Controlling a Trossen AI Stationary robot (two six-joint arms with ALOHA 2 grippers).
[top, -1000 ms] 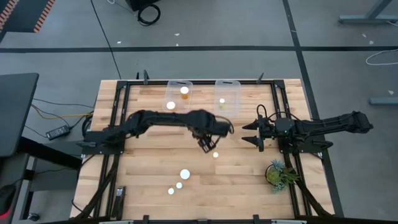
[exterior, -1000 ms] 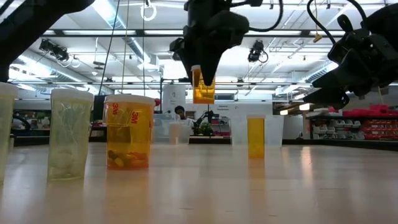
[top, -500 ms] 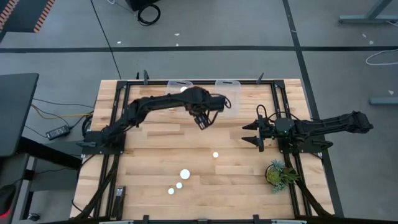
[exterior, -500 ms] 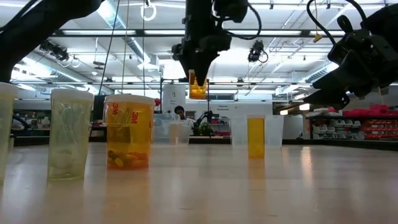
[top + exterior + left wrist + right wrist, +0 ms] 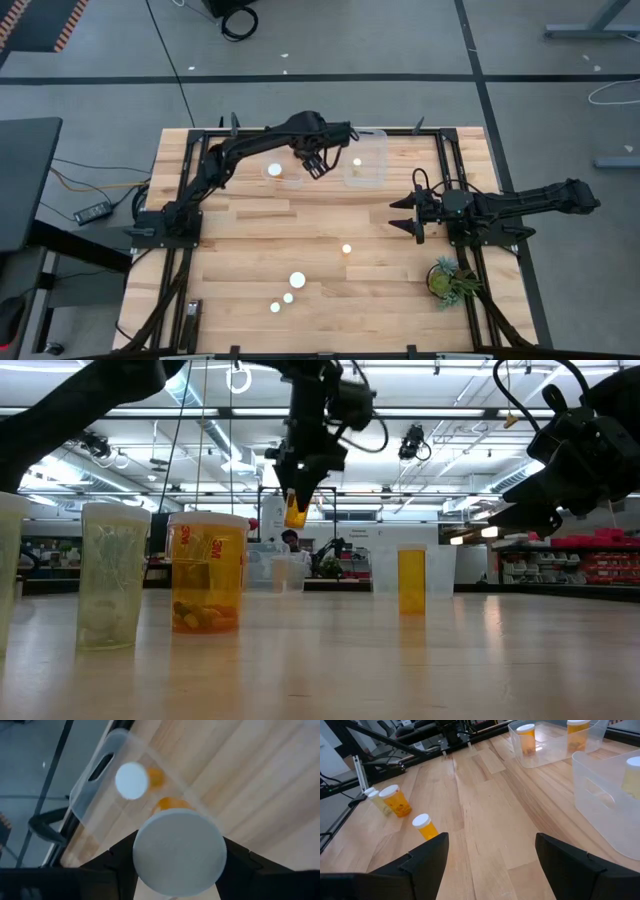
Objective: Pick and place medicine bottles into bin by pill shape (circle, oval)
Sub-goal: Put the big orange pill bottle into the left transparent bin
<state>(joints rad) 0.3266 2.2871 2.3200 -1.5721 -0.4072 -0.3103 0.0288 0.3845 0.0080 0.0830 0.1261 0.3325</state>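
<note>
From above, the left gripper [image 5: 314,163] clamps a white-capped orange translucent medicine bottle [image 5: 296,508] over the clear plastic bin [image 5: 283,176], while in the low view it hangs high above bare wooden table [image 5: 420,660], right gripper [image 5: 408,213] spread, idle.

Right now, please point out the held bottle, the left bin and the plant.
held bottle [image 5: 179,851], left wrist view, on its white cap.
left bin [image 5: 89,795], left wrist view, on its clear end wall near the handle slot.
plant [image 5: 447,278], high view, on its green leaves.
</note>
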